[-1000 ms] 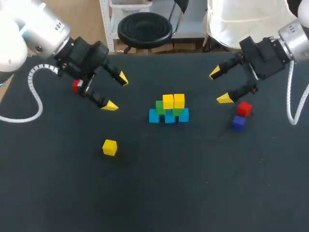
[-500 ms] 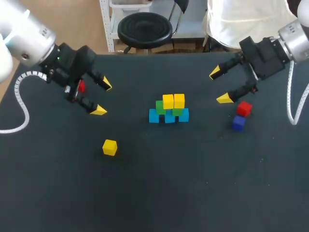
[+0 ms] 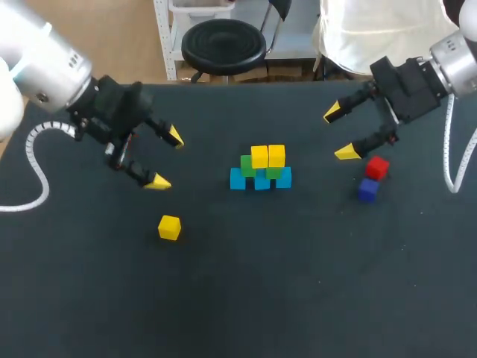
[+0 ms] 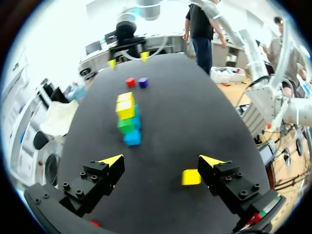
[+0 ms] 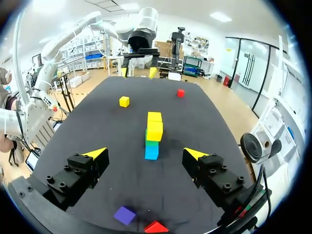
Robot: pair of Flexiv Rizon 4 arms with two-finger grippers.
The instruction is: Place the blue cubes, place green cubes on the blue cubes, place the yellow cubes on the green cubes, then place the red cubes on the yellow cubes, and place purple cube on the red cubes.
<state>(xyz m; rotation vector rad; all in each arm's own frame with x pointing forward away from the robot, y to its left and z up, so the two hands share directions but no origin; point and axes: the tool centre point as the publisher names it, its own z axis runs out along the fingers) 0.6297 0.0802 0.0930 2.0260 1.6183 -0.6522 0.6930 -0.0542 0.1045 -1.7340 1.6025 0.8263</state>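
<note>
The stack (image 3: 260, 168) stands mid-table: three blue cubes (image 3: 261, 181) in a row, two green cubes (image 3: 248, 165) on them, two yellow cubes (image 3: 267, 156) on top. A loose yellow cube (image 3: 169, 227) lies front left, just ahead of my open left gripper (image 3: 165, 158) and close to one fingertip in the left wrist view (image 4: 190, 177). A red cube (image 3: 377, 167) and a purple cube (image 3: 367, 189) sit under my open right gripper (image 3: 339, 133). A second red cube (image 5: 181, 92) lies by the left arm, hidden in the head view. Both grippers (image 4: 162, 161) (image 5: 145, 153) are empty.
The black table (image 3: 298, 283) has wide bare room across its front half. The left arm's white cable (image 3: 37, 160) loops over the table's left edge.
My left gripper swung left, then came forward toward the loose yellow cube, and now covers the left red cube. The right arm and all cubes stayed put.
</note>
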